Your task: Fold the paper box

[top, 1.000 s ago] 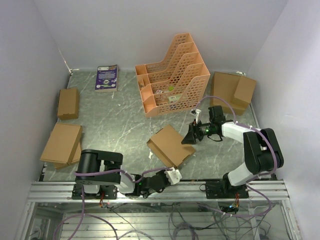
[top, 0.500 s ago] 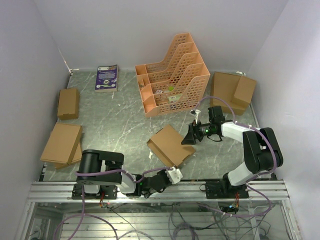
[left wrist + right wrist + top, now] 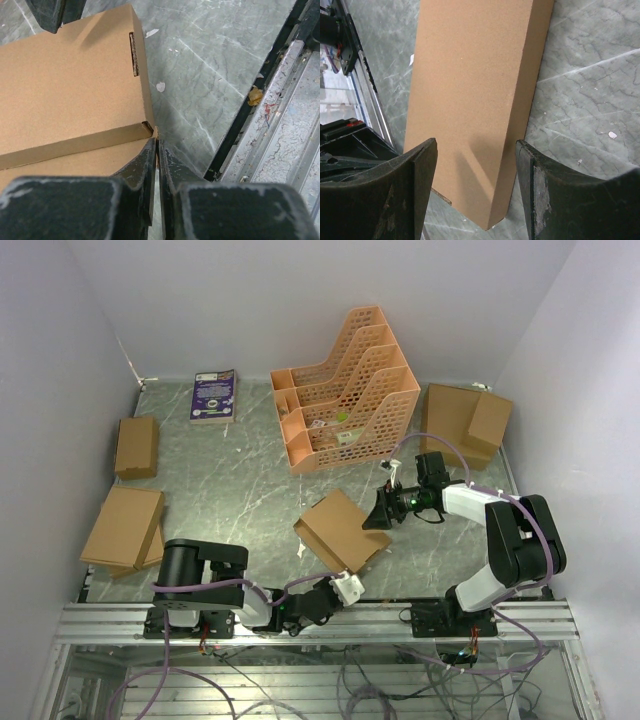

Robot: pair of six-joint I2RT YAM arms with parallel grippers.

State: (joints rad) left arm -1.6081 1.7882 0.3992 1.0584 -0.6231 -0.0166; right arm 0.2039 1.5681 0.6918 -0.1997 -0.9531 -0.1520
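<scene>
The paper box (image 3: 342, 530) lies flat near the front middle of the table as a shallow brown cardboard shape, lid side up (image 3: 70, 75). My left gripper (image 3: 349, 578) is at its near corner. In the left wrist view the fingertips (image 3: 157, 145) are pressed together on a thin cardboard tab at that corner. My right gripper (image 3: 376, 514) hovers at the box's right corner. In the right wrist view it is open (image 3: 476, 144), its two fingers straddling the box (image 3: 470, 85) without touching it.
An orange lattice file rack (image 3: 345, 390) stands at the back, with a book (image 3: 214, 395) to its left. Ready-made cardboard boxes sit at the left (image 3: 136, 446) (image 3: 124, 526) and back right (image 3: 468, 422). A metal rail (image 3: 280, 125) runs along the near table edge.
My left gripper's fingers have closed in on the tab at the box's near corner. The right arm and the box have not moved.
</scene>
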